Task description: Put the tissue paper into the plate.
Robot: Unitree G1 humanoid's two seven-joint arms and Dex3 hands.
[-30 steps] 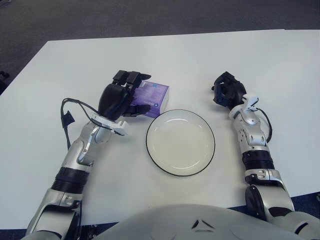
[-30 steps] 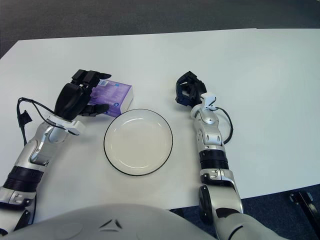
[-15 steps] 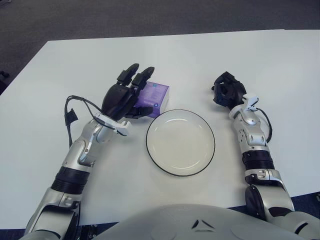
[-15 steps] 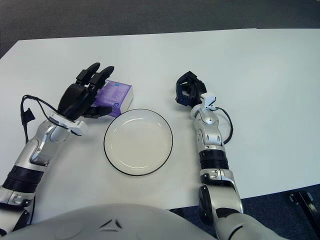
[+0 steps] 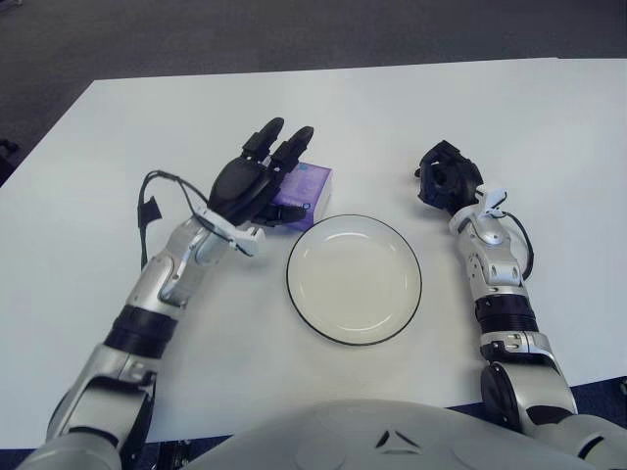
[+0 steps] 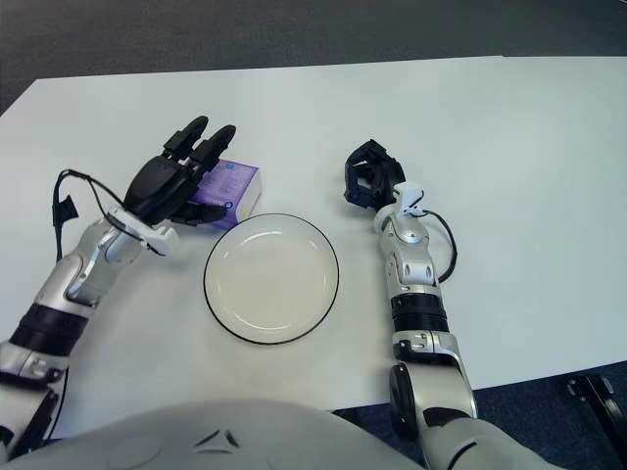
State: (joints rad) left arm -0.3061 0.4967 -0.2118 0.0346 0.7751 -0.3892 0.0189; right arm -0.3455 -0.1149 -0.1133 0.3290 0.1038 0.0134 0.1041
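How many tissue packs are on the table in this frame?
1. A purple rectangular tissue pack lies on the white table, just left-rear of the white round plate with a dark rim; the left hand, fingers spread, partly covers it. None appears hidden elsewhere.

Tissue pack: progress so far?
Nothing done yet: the tissue pack lies on the table beside the plate, which holds nothing. In hand: the left hand is over the pack, fingers spread, no grasp. The right hand is idle, right of the plate. Left: grasp, lift, place.
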